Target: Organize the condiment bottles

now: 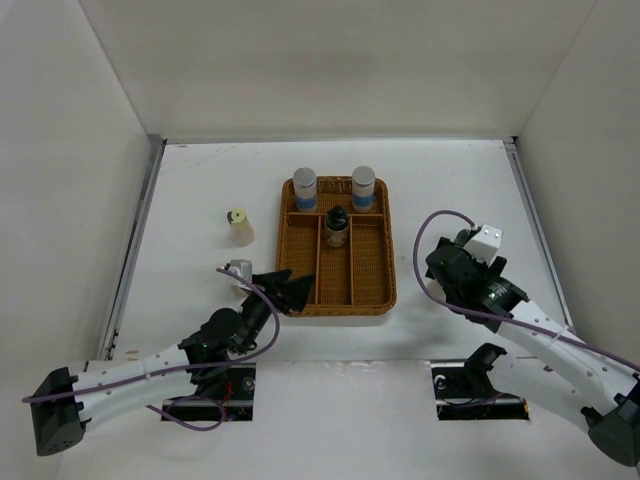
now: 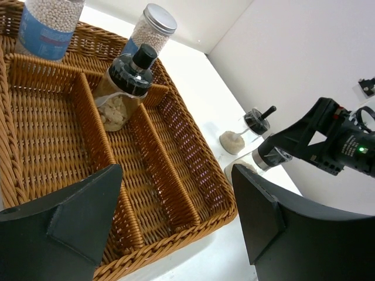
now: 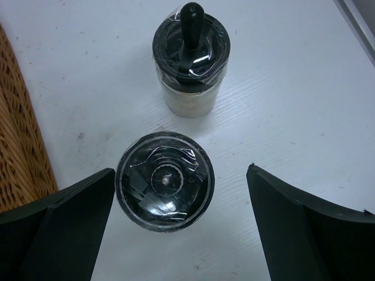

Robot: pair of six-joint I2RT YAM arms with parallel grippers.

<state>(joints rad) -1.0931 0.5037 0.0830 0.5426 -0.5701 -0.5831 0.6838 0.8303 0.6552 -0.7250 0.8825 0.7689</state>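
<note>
Two silver-lidded, blue-labelled jars (image 1: 305, 188) (image 1: 363, 187) stand in the back compartments of the wicker tray (image 1: 340, 308). A black-topped shaker (image 1: 337, 226) stands just in front of them. To the tray's left stands a cream bottle (image 1: 238, 227). My left gripper (image 2: 176, 175) hangs open over the tray's near rim (image 2: 176, 237), holding nothing. My right gripper (image 3: 180, 175) is open around a black-lidded jar (image 3: 164, 181), which sits close to the left finger (image 3: 70, 222). Beyond it stands a jar with a black knob lid (image 3: 191, 58).
White walls enclose the table on three sides. The tray's right edge (image 3: 17, 146) lies just left of my right gripper. My right arm (image 1: 540, 340) covers the two jars on the right in the top view. The tray's two outer front compartments (image 2: 53, 146) hold nothing.
</note>
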